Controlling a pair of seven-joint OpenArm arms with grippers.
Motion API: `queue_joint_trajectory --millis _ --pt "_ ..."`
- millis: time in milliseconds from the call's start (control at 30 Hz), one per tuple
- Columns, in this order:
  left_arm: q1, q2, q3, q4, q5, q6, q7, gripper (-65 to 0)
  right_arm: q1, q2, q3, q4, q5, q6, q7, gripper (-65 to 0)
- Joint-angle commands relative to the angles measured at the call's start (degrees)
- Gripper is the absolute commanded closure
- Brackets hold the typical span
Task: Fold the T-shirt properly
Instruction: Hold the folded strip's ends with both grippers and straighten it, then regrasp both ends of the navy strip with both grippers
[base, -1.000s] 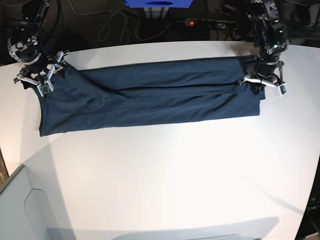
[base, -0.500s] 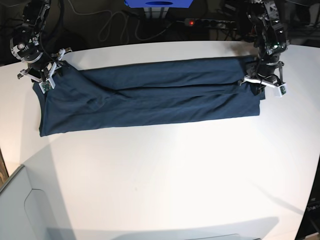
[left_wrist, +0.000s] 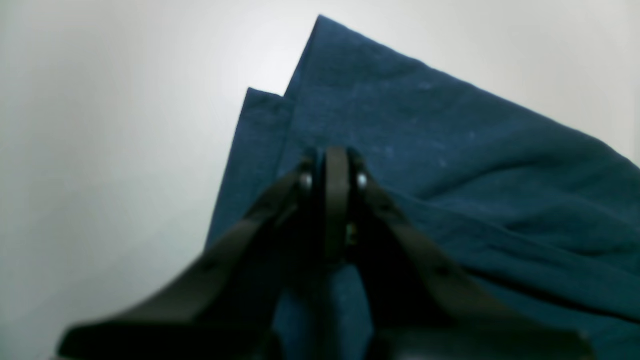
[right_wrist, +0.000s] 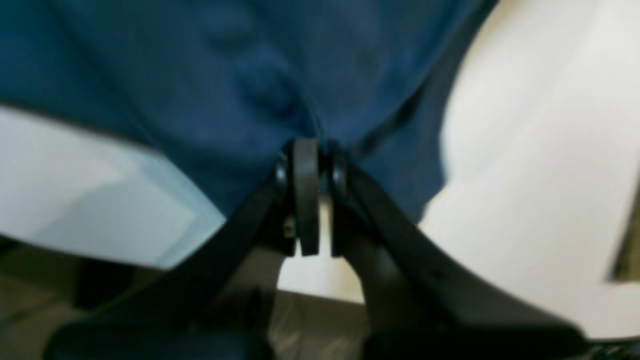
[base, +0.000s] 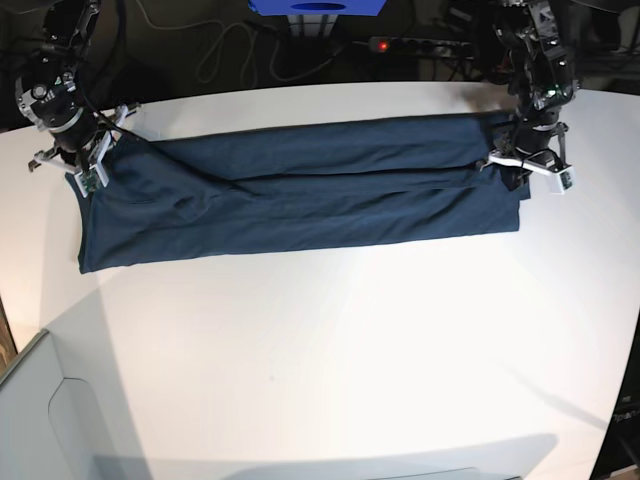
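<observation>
Lengthwise fold done: T-shirt is a long dark navy band across the far half of the table, creased along its middle. Crosswise folds are left, I'd judge. Left gripper pinches the shirt's one end, right gripper the other, both jaws pressed together on cloth.

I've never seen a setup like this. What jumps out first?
A long dark navy T-shirt, folded into a band, stretches across the far half of a white table. At each end a black arm pinches it: the left end effector at the base view's right, the right end effector at its left, both shut on the cloth.
</observation>
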Motion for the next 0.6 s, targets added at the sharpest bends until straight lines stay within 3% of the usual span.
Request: queue_joint_trajectory --millis 0,567 --pt "-0.14 -0.63 -0.42 1.02 -0.38 -0.14 -1.12 0.0 0.40 0.77 0.29 1.89 0.26 1.12 0.49 -0.1" --pt "0.66 -0.63 -0.16 1.02 -0.29 -0.14 -1.47 0.0 10.78 0.77 0.29 1.19 -0.09 1.12 0.76 -0.1"
